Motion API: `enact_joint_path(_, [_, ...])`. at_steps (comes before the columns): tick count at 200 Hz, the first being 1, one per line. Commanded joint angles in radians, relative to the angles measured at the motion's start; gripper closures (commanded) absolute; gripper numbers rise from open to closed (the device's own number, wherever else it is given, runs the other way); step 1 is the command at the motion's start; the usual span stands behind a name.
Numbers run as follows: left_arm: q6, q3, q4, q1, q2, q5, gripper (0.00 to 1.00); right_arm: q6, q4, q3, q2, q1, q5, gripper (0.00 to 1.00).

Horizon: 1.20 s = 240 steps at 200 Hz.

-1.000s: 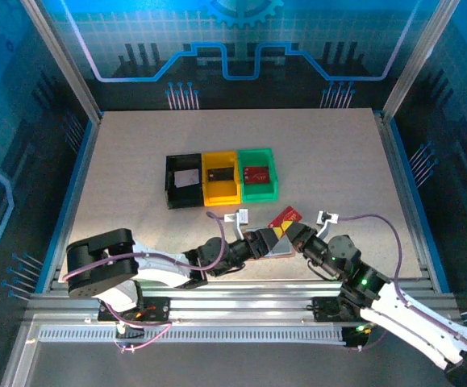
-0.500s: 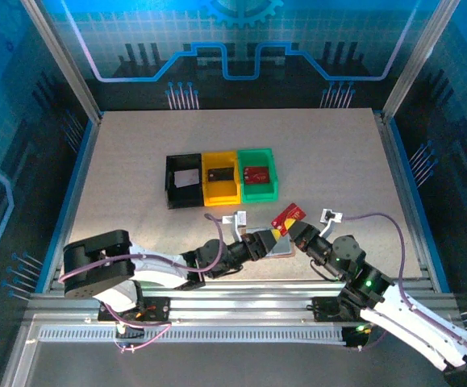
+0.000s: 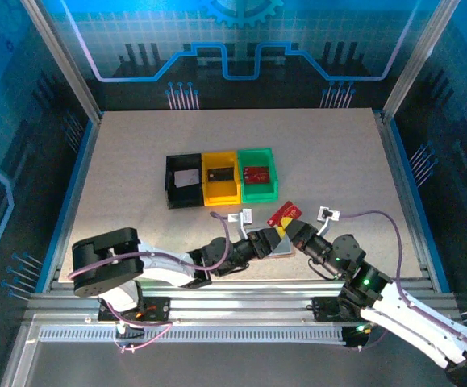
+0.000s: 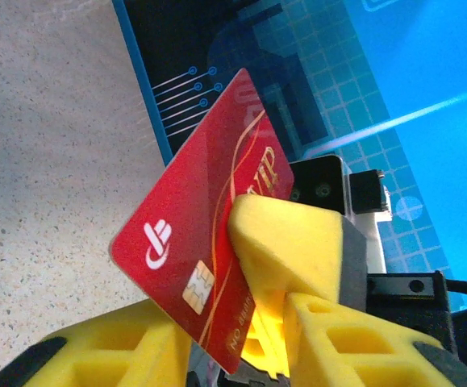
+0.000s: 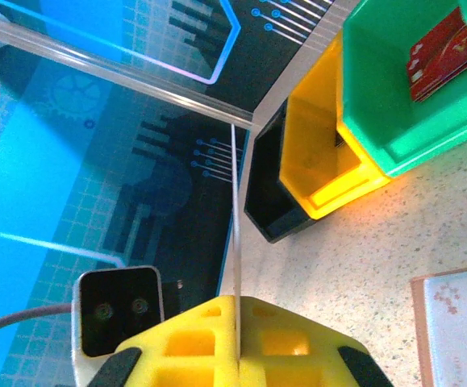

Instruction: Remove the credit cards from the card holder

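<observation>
A red credit card point(image 4: 193, 242) stands upright well above the table, and my right gripper point(image 5: 239, 310) is shut on its lower edge. From the right wrist the card point(image 5: 235, 218) appears as a thin pale line. From above, the same card point(image 3: 285, 214) sticks up from the right gripper point(image 3: 291, 229). My left gripper point(image 3: 272, 239) meets it from the left. Its yellow fingers point(image 4: 96, 347) stand apart, with the card's lower corner and the right gripper's fingertip between them. The tan-pink card holder point(image 5: 459, 322) lies open on the table, partly hidden under both grippers point(image 3: 283, 249).
Three trays sit mid-table: black point(image 3: 171, 184) with a white card, yellow point(image 3: 221, 193) with a dark card, green point(image 3: 260, 191) with a red card point(image 5: 443, 56). White camera mounts sit by each wrist. The table's near edge is just behind the grippers.
My left gripper's jaws have narrowed around the card's lower corner and the left arm has edged right. The right gripper keeps its hold on the red card, shifted slightly.
</observation>
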Motion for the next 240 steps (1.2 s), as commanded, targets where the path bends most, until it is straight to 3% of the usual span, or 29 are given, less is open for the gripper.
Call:
enact_joint_path(1, [0.0,0.024,0.085,-0.007,0.014,-0.005,0.72,-0.006,0.025,0.01,-0.011,0.016,0.011,1.0])
enact_joint_path(65, [0.007,-0.006,0.103,-0.007,-0.002,-0.037,0.88,0.001,-0.005,-0.009,-0.044,0.019,0.021,1.0])
enact_joint_path(85, [0.011,-0.002,0.086,-0.005,-0.008,-0.039,1.0,-0.007,-0.013,-0.002,-0.041,0.019,0.018,1.0])
enact_joint_path(105, [0.012,0.001,0.062,-0.003,-0.018,-0.043,1.0,-0.023,-0.038,0.016,-0.038,0.019,0.015,0.96])
enact_joint_path(141, [0.009,0.001,-0.058,0.011,-0.063,-0.032,1.0,-0.108,-0.187,0.093,-0.046,0.019,0.021,0.72])
enact_joint_path(158, [0.008,-0.002,-0.156,0.028,-0.107,-0.015,1.0,-0.155,-0.307,0.143,-0.068,0.017,0.055,0.51])
enact_joint_path(186, [0.028,0.019,-0.399,0.071,-0.211,0.033,1.0,-0.267,-0.537,0.249,-0.089,0.008,0.12,0.26])
enact_joint_path(213, [0.074,0.074,-0.679,0.151,-0.308,0.114,1.0,-0.384,-0.756,0.376,-0.056,-0.005,0.186,0.08])
enact_joint_path(240, [0.121,0.148,-0.934,0.275,-0.355,0.222,1.0,-0.508,-0.899,0.466,-0.009,-0.021,0.196,0.0])
